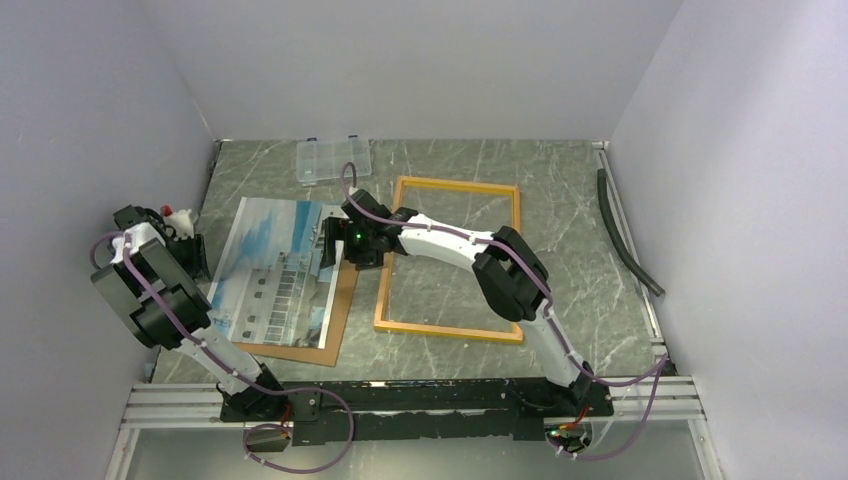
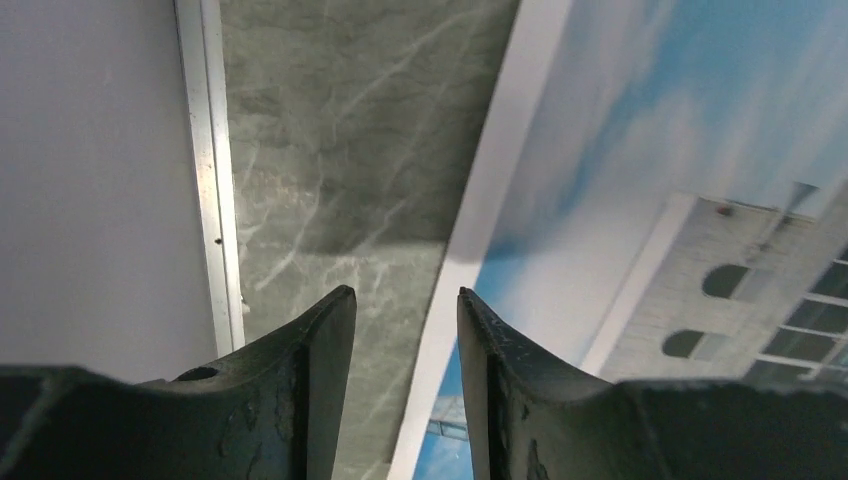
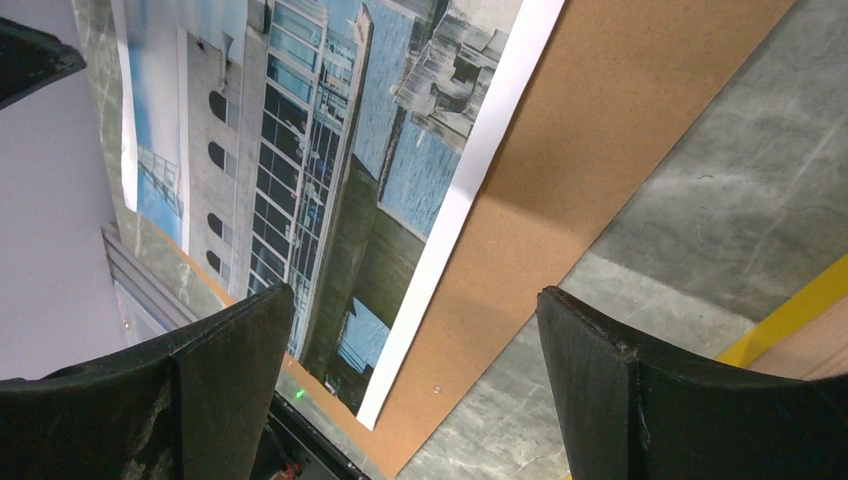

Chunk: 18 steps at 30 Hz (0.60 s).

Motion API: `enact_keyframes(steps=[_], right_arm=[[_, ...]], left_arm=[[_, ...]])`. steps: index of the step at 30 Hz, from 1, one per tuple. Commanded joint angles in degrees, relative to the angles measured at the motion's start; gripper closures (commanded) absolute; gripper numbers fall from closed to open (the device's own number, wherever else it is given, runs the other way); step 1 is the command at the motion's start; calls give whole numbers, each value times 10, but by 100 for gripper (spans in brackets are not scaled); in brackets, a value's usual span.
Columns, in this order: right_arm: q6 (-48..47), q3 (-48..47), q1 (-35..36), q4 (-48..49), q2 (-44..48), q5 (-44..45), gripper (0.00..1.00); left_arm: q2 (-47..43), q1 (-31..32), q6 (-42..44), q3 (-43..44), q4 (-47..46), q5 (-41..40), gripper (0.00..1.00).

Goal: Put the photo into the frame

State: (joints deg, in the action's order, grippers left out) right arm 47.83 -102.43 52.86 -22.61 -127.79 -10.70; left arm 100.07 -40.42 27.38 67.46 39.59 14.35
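The photo (image 1: 272, 268) of a white-grey building under blue sky lies flat at the left, on top of a brown backing board (image 1: 341, 312). The frame (image 1: 448, 332), with a thin yellow-orange border, lies flat to the right of them with bare table inside it. My left gripper (image 1: 196, 256) is open at the photo's left edge. In the left wrist view (image 2: 400, 295) the photo's (image 2: 640, 150) white border runs between its fingertips. My right gripper (image 1: 335, 244) hangs wide open over the photo's right edge. In the right wrist view (image 3: 415, 300) the photo (image 3: 330, 130), the backing board (image 3: 600, 130) and a corner of the frame (image 3: 800, 305) all show.
A small clear plastic compartment box (image 1: 333, 158) sits at the back, left of the frame's far edge. A black hose (image 1: 625, 235) lies along the right wall. A metal rail (image 2: 210, 170) runs along the left wall. White walls close in three sides.
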Motion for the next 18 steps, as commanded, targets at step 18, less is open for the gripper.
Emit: enact_keyframes(steps=[18], right_arm=[[57, -30, -14, 50, -55, -33, 5]], left_arm=[[58, 12, 1, -47, -22, 65, 81]])
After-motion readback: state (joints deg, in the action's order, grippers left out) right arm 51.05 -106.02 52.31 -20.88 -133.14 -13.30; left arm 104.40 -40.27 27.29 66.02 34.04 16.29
